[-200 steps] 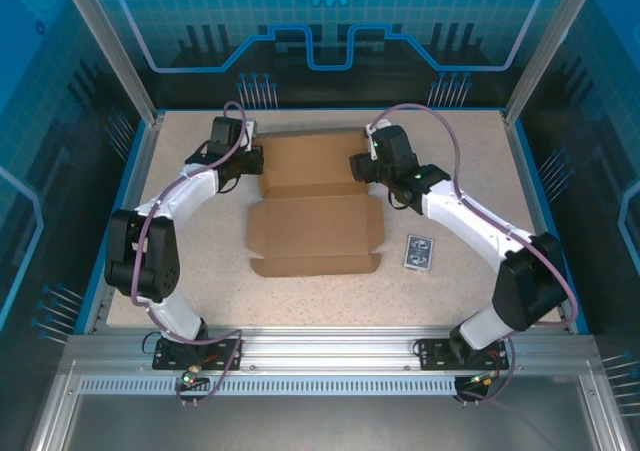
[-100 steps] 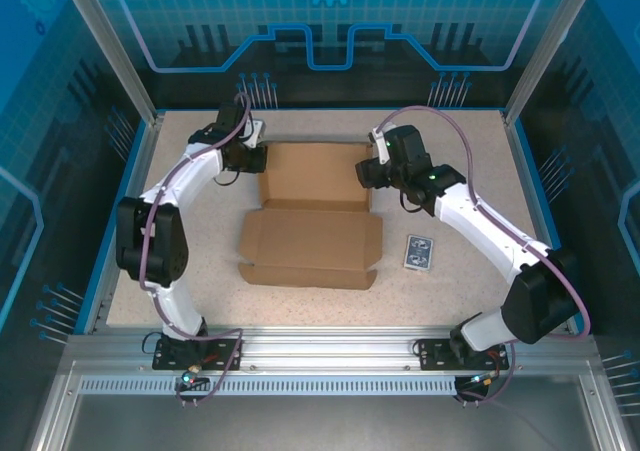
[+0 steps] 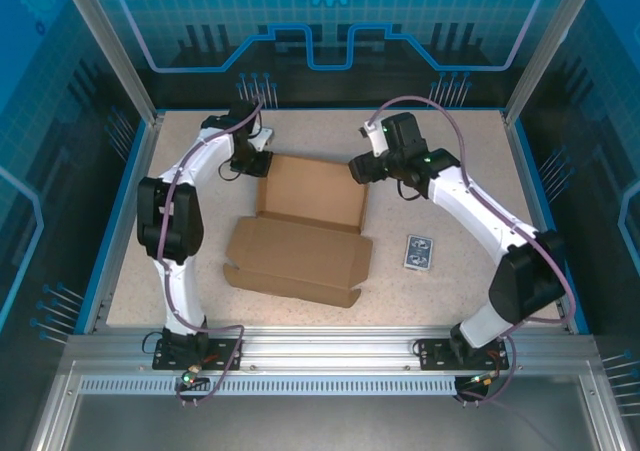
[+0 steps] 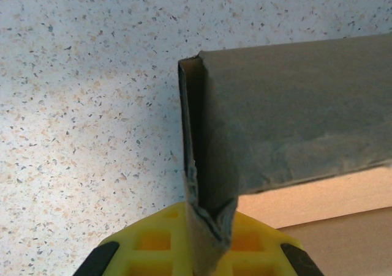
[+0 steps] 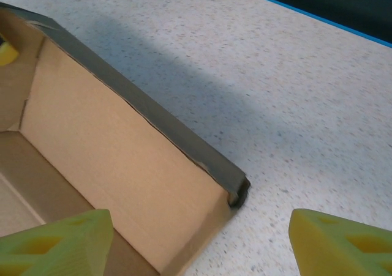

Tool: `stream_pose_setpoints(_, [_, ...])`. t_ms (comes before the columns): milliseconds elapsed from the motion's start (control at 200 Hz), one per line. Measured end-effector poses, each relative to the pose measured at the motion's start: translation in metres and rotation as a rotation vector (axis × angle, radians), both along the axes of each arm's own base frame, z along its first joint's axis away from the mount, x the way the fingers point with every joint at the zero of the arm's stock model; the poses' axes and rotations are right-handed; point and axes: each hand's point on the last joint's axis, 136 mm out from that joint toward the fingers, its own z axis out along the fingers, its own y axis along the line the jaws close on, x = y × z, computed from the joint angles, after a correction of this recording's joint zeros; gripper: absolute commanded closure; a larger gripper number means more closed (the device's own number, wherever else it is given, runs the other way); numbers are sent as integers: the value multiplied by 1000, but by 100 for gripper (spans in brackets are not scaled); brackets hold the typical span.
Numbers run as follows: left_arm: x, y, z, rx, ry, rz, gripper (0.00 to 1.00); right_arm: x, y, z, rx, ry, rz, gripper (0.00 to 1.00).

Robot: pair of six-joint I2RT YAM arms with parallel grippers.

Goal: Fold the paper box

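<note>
We find the paper box (image 3: 300, 233) in the middle of the surface (image 3: 460, 146), part folded: a far section with raised walls, and a flat panel with flaps reaching toward the near side. Our left tool (image 4: 208, 236) is pressed together on the far-left corner, pinching the doubled wall edge. Our right tool (image 5: 199, 242) stands spread astride the far-right corner, gripping nothing. We judge the board light, stiff across its panels, willing to bend at the scored lines and easily crushed at corners. We would hold it by the wall edges close to the folds.
</note>
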Motion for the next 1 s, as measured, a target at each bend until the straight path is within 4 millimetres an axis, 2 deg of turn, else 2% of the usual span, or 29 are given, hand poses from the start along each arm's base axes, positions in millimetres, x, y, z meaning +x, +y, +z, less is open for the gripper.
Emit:
stream_pose_setpoints(170, [6,-4,-11,-2,42,-14,100,17,25,-28,9,70,89,24])
stream_pose_setpoints(345, [11,-10,-14,5,63,-42,96,35,39,-62,-41,118,148,25])
stream_pose_setpoints(565, [15,-14,-17,1,75,-48,91,53,50,-82,-129,115,200,28])
stream_pose_setpoints(765, [20,-19,-25,-20,87,-55,81,68,54,-101,-187,124,219,40])
stream_pose_setpoints(910, [20,-23,-40,-35,116,-58,66,71,54,-123,-212,159,225,54])
stream_pose_setpoints(1001, [20,-24,-41,-38,118,-60,59,70,51,-134,-215,187,216,60])
